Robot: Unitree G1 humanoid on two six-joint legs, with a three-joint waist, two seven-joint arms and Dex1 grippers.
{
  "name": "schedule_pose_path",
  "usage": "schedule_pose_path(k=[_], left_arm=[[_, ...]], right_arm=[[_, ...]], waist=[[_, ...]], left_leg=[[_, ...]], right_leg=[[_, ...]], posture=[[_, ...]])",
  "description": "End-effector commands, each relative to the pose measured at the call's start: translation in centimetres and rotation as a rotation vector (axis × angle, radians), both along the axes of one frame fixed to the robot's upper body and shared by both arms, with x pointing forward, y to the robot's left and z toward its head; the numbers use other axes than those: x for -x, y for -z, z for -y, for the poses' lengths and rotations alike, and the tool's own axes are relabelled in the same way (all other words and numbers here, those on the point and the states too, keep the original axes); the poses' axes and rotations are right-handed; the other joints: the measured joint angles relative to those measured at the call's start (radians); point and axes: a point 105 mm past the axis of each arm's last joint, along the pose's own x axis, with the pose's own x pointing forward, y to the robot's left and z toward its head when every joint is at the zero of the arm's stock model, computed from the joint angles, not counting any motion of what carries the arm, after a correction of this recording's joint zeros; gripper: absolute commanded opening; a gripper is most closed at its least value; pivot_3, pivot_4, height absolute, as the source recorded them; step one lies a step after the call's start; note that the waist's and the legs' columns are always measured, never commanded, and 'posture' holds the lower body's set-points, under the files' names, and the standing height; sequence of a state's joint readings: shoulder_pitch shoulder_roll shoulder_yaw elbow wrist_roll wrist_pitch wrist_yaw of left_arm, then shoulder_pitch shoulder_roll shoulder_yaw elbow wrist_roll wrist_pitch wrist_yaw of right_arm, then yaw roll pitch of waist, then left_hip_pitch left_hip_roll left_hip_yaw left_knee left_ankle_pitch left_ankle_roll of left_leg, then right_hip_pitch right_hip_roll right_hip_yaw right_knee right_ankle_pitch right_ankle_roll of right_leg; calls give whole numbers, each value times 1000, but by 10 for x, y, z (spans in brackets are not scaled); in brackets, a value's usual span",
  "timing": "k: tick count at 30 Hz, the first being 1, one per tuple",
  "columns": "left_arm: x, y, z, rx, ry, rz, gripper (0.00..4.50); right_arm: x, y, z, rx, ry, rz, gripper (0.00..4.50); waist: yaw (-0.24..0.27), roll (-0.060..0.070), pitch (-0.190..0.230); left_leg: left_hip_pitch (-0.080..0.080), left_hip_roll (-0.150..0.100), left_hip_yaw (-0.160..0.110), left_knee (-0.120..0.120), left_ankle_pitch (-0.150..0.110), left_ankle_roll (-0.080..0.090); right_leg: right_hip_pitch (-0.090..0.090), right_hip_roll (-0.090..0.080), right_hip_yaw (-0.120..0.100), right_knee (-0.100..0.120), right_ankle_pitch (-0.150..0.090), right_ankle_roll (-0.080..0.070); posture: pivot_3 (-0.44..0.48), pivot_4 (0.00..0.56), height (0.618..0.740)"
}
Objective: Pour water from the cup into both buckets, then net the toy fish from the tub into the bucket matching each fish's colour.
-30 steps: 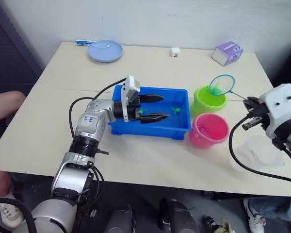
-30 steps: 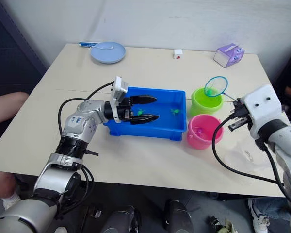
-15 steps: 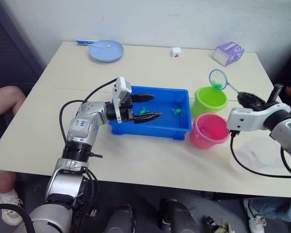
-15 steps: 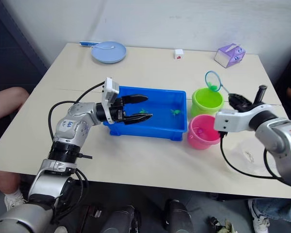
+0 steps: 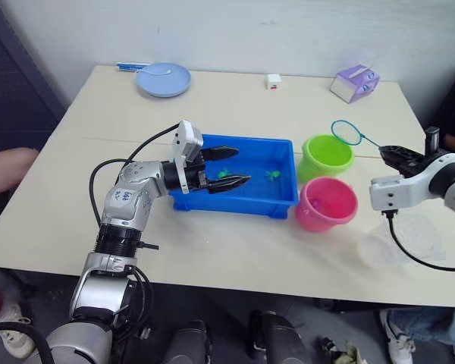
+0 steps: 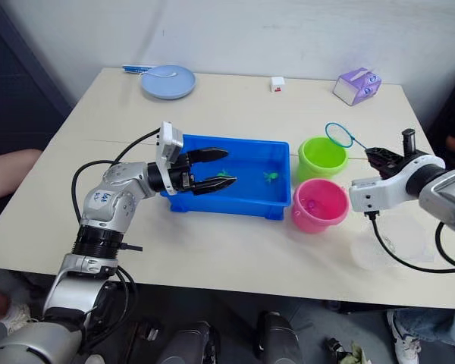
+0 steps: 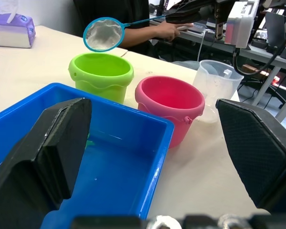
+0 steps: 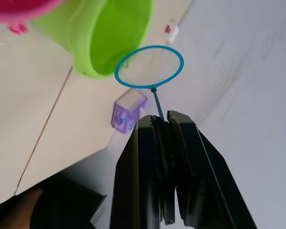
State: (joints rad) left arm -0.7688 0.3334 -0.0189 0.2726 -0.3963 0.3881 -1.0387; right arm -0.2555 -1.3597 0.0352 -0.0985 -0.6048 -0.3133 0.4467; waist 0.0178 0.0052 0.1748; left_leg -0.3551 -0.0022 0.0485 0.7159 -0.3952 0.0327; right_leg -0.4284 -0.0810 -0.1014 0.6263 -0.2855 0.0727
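In the centre of the left eye view the blue tub (image 5: 246, 180) stands on the table (image 5: 235, 98). The left gripper (image 5: 229, 167) hangs over its left half with both fingers spread wide, holding nothing. A small green toy fish (image 5: 273, 175) lies in the right part of the tub. Just right of the tub stand the green bucket (image 5: 327, 156) and, below it in the frame, the pink bucket (image 5: 326, 203). At the right edge the right gripper (image 5: 398, 155) is clenched on the thin handle of the net (image 5: 346, 133), whose hoop hangs at the upper right rim of the green bucket. The clear cup (image 5: 400, 241) stands at lower right, beside the pink bucket.
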Motion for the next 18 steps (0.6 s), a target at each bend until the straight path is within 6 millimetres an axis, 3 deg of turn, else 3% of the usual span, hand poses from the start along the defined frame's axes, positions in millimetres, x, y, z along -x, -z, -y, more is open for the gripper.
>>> schedule_pose_path(k=[1, 4, 9, 13, 18], left_arm=[[2, -15, 1, 26, 5, 55, 4500], [1, -11, -3, 25, -16, 47, 4500], [4, -2, -9, -5, -32, 33, 4500], [3, 0, -13, -33, -52, 36, 4500], [4, 3, -18, -60, -71, 34, 4500]], right_arm=[[-1, -22, -3, -169, -10, 41, 774], [-4, -39, -10, -412, 15, 88, 774], [-3, -47, -39, -537, -31, 100, 774], [-5, -32, -66, -508, -113, -12, 774], [-15, -12, -77, -442, -142, -97, 774]], waist=[[-1, 0, 0], [-4, 0, 0], [-6, 0, 0], [-7, 0, 0], [-4, 0, 0]], left_leg=[[0, 0, 0, 0, 0, 0], [0, 0, 0, 1, 0, 0], [0, 0, 0, 1, 0, 0], [0, 0, -1, 2, 0, 0], [0, -1, -1, 1, 0, 0]], right_leg=[[0, 0, 0, 0, 0, 0], [0, 0, 0, 1, 0, 0], [0, 0, 0, 1, 0, 0], [0, 0, 0, 1, 0, 0], [0, -1, 0, 1, 0, 0]], posture=[[0, 150, 740], [0, 150, 740], [0, 150, 740], [0, 150, 740], [0, 150, 740]])
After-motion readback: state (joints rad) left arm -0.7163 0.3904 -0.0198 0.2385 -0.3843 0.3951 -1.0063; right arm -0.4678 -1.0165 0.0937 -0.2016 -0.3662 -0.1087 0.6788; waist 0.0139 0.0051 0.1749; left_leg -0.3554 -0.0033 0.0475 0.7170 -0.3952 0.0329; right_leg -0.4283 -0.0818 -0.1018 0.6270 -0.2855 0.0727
